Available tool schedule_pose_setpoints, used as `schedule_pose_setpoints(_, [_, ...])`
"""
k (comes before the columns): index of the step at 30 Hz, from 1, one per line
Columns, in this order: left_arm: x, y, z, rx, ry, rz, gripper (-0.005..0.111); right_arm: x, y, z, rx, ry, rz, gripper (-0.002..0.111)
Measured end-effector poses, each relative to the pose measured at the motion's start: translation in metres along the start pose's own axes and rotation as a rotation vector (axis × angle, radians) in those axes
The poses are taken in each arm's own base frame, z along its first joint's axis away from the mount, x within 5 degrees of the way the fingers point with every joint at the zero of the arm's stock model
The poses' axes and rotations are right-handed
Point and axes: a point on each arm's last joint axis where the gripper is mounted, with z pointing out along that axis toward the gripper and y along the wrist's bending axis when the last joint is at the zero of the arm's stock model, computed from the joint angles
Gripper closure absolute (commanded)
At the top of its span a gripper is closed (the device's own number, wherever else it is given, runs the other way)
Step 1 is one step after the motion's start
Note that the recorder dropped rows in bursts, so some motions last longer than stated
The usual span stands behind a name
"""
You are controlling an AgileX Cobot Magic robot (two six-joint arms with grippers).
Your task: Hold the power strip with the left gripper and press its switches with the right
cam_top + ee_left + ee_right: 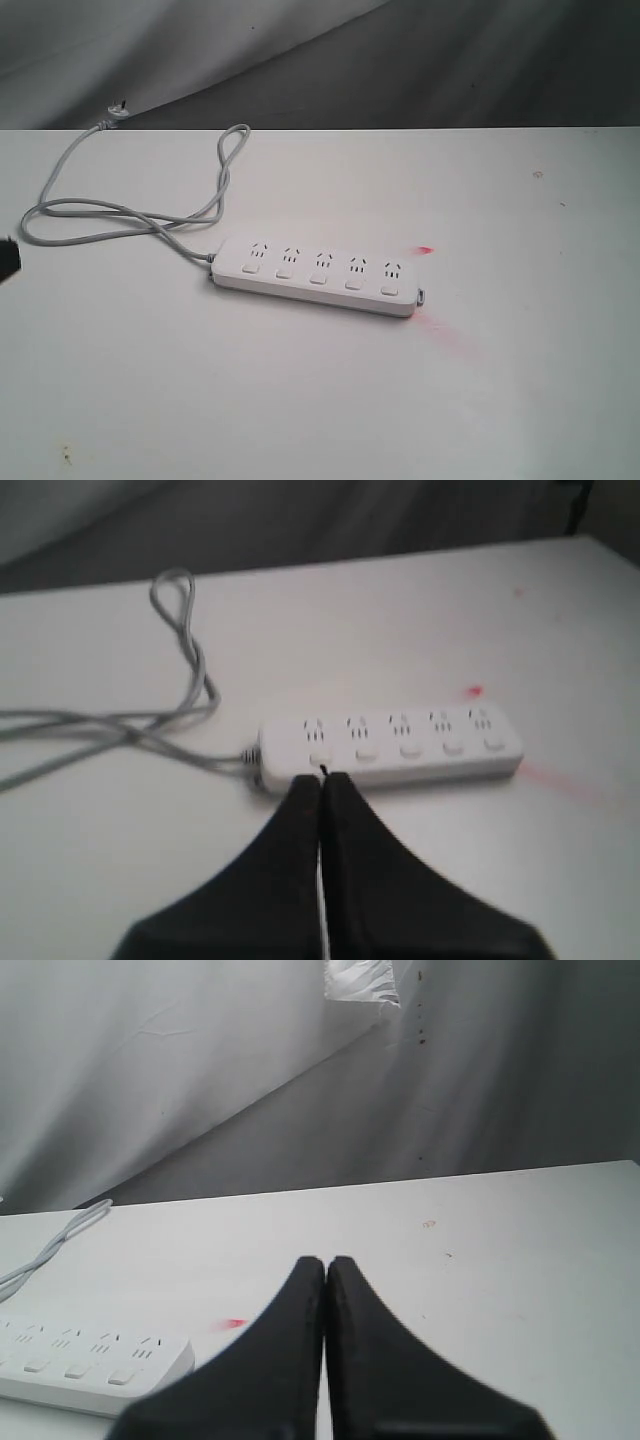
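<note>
The white power strip (318, 277) lies flat near the middle of the white table (520, 400), its five sockets and its row of small white switches (318, 279) facing up. Its grey cord (130, 215) loops away to the far left. In the left wrist view the strip (400, 748) sits just beyond my left gripper (322, 777), whose black fingers are pressed together with nothing between them. My right gripper (326, 1260) is shut too and empty, off the strip's end (90, 1365). Only a dark bit of the left arm (8, 258) shows in the exterior view.
The cord's plug (117, 110) rests at the table's far edge against a grey cloth backdrop (420, 60). A red light spot (425, 250) and a faint red streak (445, 335) mark the table beside the strip's right end.
</note>
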Motion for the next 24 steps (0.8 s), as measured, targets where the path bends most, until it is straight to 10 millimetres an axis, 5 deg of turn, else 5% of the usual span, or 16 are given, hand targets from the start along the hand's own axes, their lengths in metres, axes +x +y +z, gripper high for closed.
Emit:
schedule_pose_setpoints(9, [-0.038, -0.001, -0.007, -0.005, -0.344, 0.001, 0.106, 0.0, 0.0, 0.0, 0.0, 0.0, 0.0, 0.108])
schedule_pose_setpoints(24, [-0.044, -0.001, -0.009, -0.006, -0.406, 0.001, 0.106, 0.0, 0.0, 0.0, 0.0, 0.0, 0.0, 0.108])
